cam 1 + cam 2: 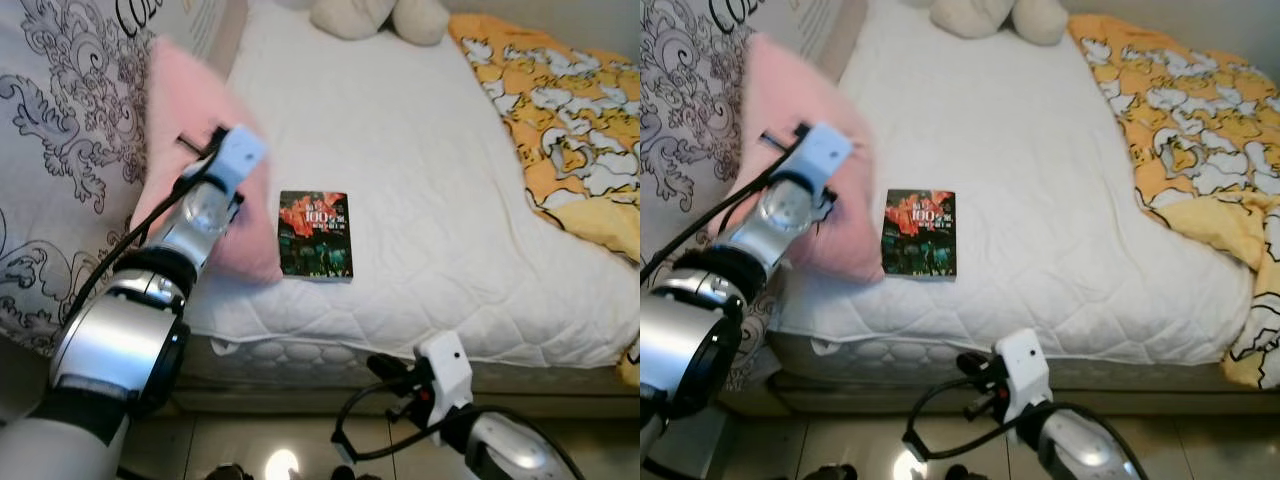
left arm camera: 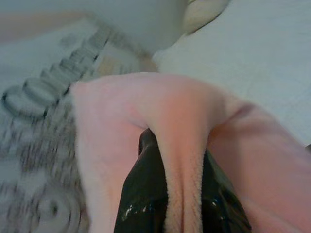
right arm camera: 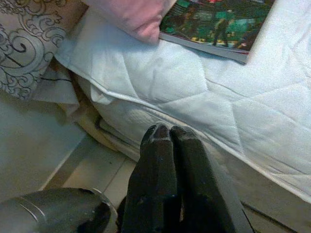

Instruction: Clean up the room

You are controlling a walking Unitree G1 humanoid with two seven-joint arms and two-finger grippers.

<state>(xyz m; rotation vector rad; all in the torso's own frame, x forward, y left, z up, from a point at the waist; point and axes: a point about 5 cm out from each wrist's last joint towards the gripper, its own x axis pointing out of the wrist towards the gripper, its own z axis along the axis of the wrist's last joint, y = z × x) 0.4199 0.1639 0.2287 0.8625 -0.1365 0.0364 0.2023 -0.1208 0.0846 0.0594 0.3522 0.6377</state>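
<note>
A pink fluffy pillow [image 1: 190, 110] lies along the bed's left edge, lifted and blurred at its upper end. My left gripper [image 2: 182, 194] is shut on a fold of that pillow [image 2: 180, 126], its black fingers [image 2: 141, 189] pinching the fabric from both sides. In the head views the left wrist [image 1: 228, 160] sits over the pillow's middle. A dark book [image 1: 316, 234] with a red cover picture lies flat on the white mattress [image 1: 400, 150] beside the pillow's lower corner. My right gripper [image 3: 167, 138] is shut with nothing in it, low in front of the bed's edge below the book [image 3: 218, 26].
A grey patterned blanket [image 1: 60, 150] hangs to the left of the bed. An orange and white duvet [image 1: 560, 120] covers the bed's right side. A cream plush toy [image 1: 375, 15] sits at the head end. Tiled floor [image 1: 290, 440] runs along the bed's front.
</note>
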